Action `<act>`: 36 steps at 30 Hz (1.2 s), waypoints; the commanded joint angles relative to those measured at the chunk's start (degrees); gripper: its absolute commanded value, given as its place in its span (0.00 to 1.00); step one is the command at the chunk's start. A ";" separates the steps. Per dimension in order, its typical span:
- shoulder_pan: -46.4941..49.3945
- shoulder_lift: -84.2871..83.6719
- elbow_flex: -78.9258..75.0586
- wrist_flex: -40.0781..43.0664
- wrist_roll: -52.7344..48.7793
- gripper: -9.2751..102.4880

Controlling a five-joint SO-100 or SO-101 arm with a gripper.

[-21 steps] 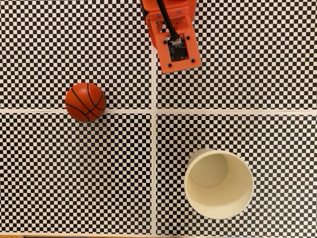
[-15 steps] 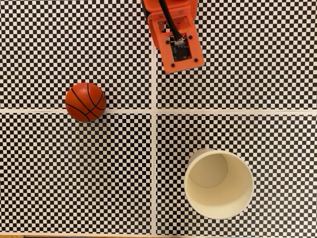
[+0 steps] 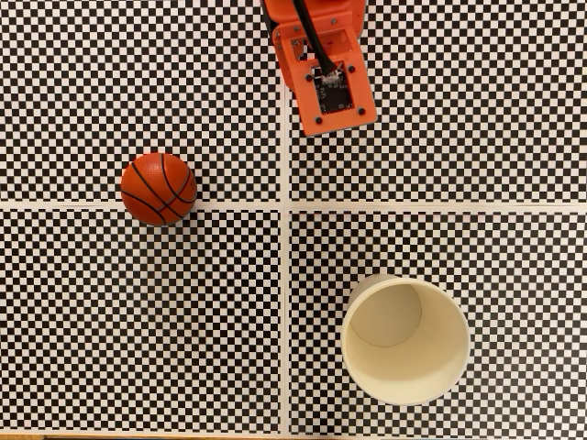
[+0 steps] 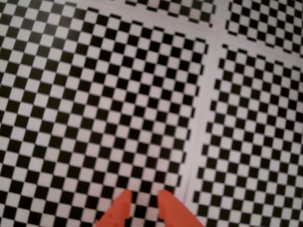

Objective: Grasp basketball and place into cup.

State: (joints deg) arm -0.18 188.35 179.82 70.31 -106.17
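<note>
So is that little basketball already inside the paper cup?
No. In the fixed view the basketball sits on the checkered surface, well left of the cup, whose inside holds nothing.

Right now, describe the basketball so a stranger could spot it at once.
In the fixed view, white strips split the checkered mat into four panels. The basketball sits in the upper-left panel, near its lower edge. It is round, orange-red with black seams, unlike the cream cup at lower right.

Ball and cup, well apart

Orange ball (image 3: 158, 188) rests at left; cream cup (image 3: 406, 341) stands upright and empty at lower right.
</note>
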 commanded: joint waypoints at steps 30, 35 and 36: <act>-2.29 0.18 2.02 0.26 -0.35 0.08; -2.37 0.18 2.02 0.26 -0.26 0.08; -2.02 0.18 2.02 0.26 -0.26 0.08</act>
State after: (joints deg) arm -2.11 188.35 179.82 70.31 -106.17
